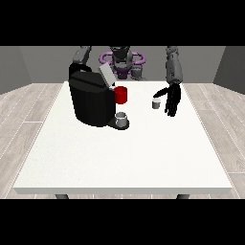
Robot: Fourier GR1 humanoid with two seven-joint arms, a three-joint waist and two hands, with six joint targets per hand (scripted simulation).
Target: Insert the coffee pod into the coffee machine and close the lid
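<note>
Hand at the view's right (172, 99) is hanging open, fingers straight, just beside the coffee pod (155, 103); coffee machine (92, 99) lid (106, 75) is standing raised.

A plain, bare room, more test space than home. Pale wood-plank flooring (28, 107) runs along the left and right edges of the frame, and flat grey walls (43, 62) close off the top. A large white table (124, 153) fills the centre, carrying a black coffee machine (91, 100) at upper left.
</note>
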